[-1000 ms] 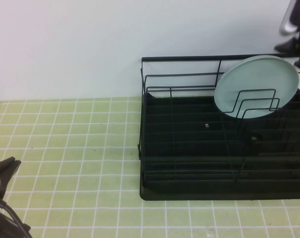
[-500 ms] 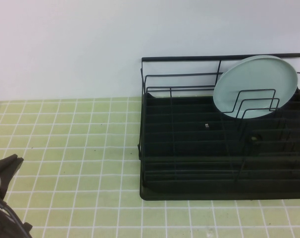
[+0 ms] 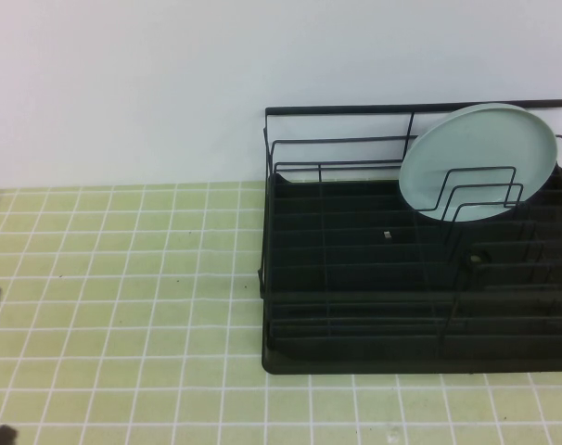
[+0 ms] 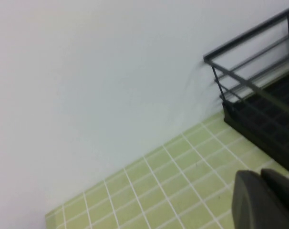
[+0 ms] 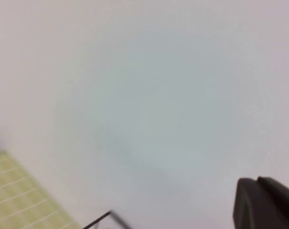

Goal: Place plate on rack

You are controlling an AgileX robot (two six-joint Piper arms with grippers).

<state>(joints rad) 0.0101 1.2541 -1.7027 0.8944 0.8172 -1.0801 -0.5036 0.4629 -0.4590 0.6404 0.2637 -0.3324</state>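
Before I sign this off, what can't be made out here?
Plate: lower edge behind rack wires, high view; seating unclear.
Rack's right end: cut by high view's edge.
Right pincer, shut: outside high view, facing wall.
Left pincer, shut, over tiles left of rack: nearly outside high view.

Green tiled table [image 3: 123, 306] (white grout lines) — a black dish rack [image 3: 355, 360] sits on its right side.
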